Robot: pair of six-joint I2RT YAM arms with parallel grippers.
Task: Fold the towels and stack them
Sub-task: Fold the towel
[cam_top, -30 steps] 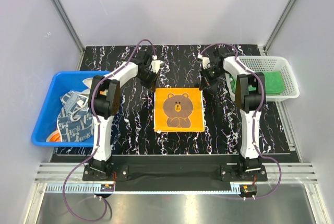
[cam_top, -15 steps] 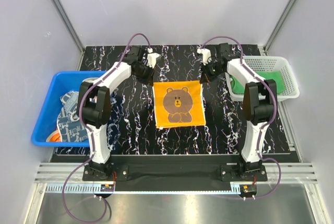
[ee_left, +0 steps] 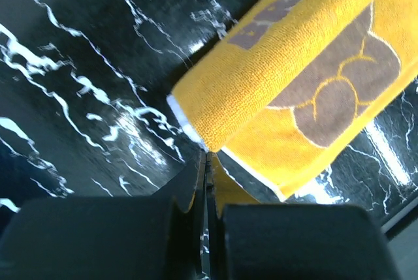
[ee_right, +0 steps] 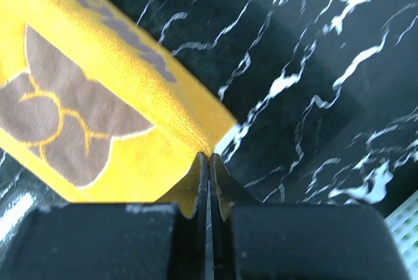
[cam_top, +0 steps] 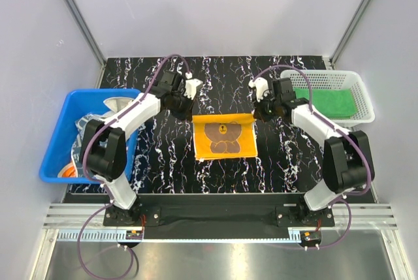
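Here we are mid-fold! The orange-yellow square towel with the brown bear print [cam_top: 224, 138] lies in the middle of the black, white-veined bench [cam_top: 163, 162]. Its near half is flat on the surface. Its far edge is raised and curls back over the bear's face.

The left fingers [ee_left: 189, 192] are clamped tight on the far-left corner, with yellow terry pinched right at the tips. The right fingers [ee_right: 194, 185] mirror them, squeezed shut on the far-right corner. Both wrist views show the held edge off the bench, the cloth rolling under it in a soft loop.

So where does the job stand? Over on the right, the white mesh basket [cam_top: 366, 115] holds a flat green cloth [cam_top: 333, 102], which looks like the start of the stack (one down, by my reckoning). On the left, the blue plastic bin [cam_top: 53, 143] holds a rumpled heap. A white towel with a navy pattern [cam_top: 77, 130] shows on top and a scrap of orange peeks out near the front corner, none of it folded.

My read is that this is early going. The bear towel is past its first fold, with the held edge yet to meet the near edge. After that it needs setting on the green one, and then the bin's contents each need the same treatment.
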